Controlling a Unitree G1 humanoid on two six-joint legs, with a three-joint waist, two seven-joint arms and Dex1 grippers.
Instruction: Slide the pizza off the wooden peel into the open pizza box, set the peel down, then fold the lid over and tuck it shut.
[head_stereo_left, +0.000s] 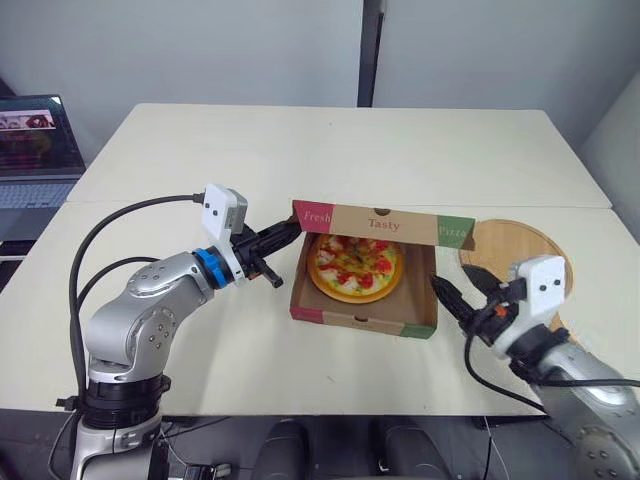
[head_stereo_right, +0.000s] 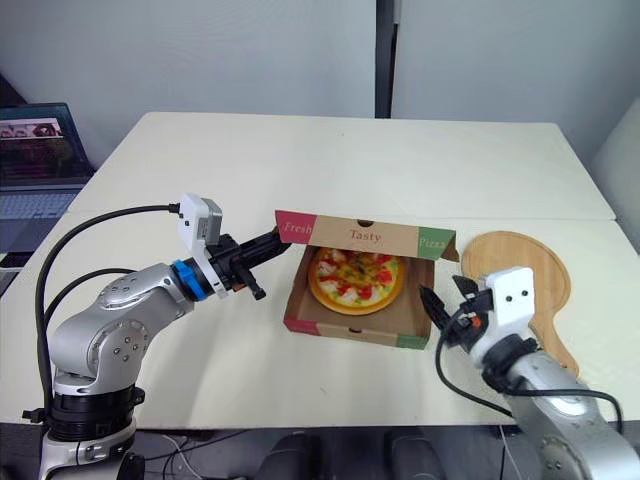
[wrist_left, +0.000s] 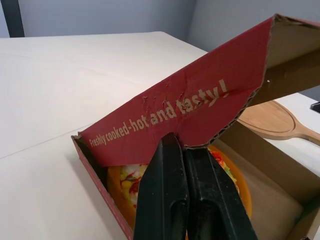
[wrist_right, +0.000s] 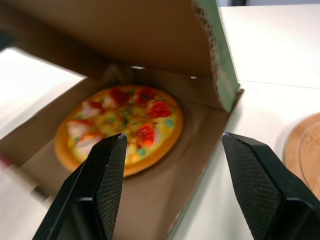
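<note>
Now, pizza (head_stereo_left: 354, 267): one, in box (head_stereo_left: 365, 322).
Box: one, lid (head_stereo_left: 385, 223) half-raised.
Peel (head_stereo_left: 520, 250): one, on counter (head_stereo_left: 300, 150).
Left hand (head_stereo_left: 292, 233): clamped on lid.
Right hand (head_stereo_left: 453, 278): spread, empty.

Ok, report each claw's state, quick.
Left claw: shut on the box lid's side flap.
Right claw: open, holding nothing.

The left fingers (head_stereo_right: 262, 243) meet the half-raised lid (head_stereo_right: 365, 235) above the pizza (head_stereo_right: 355, 280).
</note>
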